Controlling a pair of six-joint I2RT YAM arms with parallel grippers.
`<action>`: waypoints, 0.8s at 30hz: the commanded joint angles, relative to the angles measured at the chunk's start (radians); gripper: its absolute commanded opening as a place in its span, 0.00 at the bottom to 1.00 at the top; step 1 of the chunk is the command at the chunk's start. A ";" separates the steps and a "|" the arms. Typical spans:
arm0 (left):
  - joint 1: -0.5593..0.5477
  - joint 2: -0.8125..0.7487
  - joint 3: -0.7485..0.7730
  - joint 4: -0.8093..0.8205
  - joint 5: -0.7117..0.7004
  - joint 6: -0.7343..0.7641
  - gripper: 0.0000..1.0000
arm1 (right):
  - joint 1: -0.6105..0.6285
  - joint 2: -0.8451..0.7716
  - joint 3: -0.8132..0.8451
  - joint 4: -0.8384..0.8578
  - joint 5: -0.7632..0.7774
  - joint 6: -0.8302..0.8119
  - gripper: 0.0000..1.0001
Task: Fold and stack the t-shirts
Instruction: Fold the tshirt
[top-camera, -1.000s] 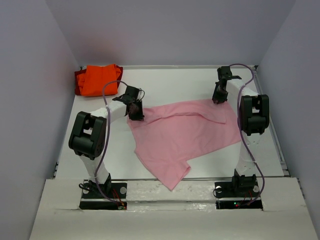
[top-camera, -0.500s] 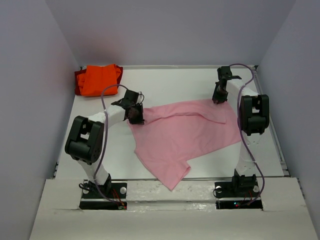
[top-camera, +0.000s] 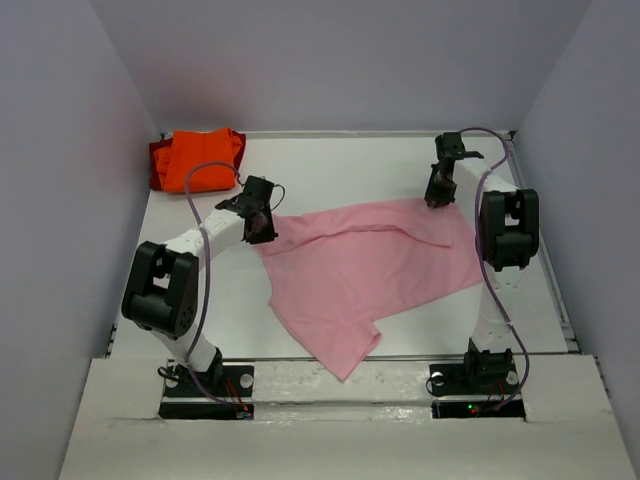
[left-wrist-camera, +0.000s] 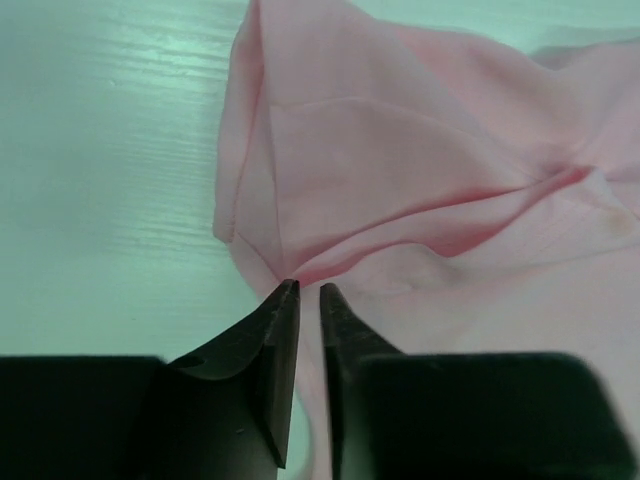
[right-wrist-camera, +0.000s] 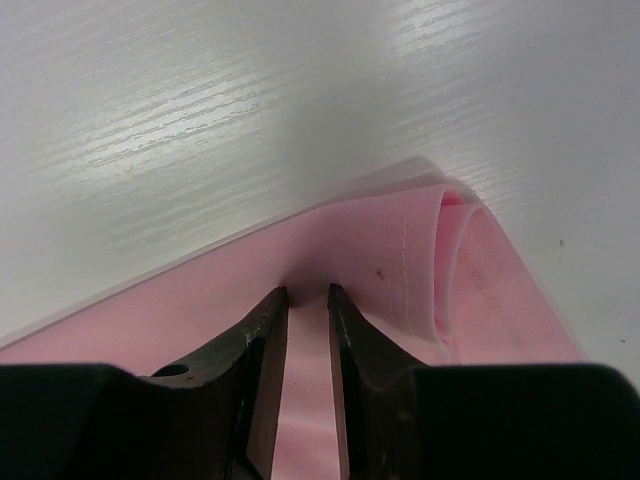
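Observation:
A light pink t-shirt (top-camera: 370, 265) lies spread across the middle of the table, partly folded along its far edge. My left gripper (top-camera: 262, 228) is at the shirt's far left corner. In the left wrist view its jaws (left-wrist-camera: 308, 287) stand almost together, with nothing between the tips. My right gripper (top-camera: 436, 198) is at the far right corner; its jaws (right-wrist-camera: 308, 292) are slightly apart around a fold of the pink cloth (right-wrist-camera: 400, 260). Orange t-shirts (top-camera: 195, 160) lie piled at the far left corner of the table.
The white table (top-camera: 340, 170) has raised edges, and grey walls close in on both sides and behind. The orange pile sits just beyond my left arm. The arm bases stand at the near edge.
My left arm has swung to the left, and its gripper has shifted slightly left at the shirt's corner. The right arm has not moved.

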 joint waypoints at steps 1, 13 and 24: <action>0.015 0.041 -0.005 -0.042 -0.056 -0.052 0.33 | -0.006 -0.002 0.013 0.017 -0.014 0.002 0.29; 0.026 0.023 -0.075 -0.005 0.011 -0.080 0.49 | -0.006 -0.003 0.013 0.022 -0.023 0.005 0.29; 0.026 0.011 -0.063 0.015 0.047 -0.085 0.24 | -0.006 0.001 0.007 0.023 -0.029 0.005 0.29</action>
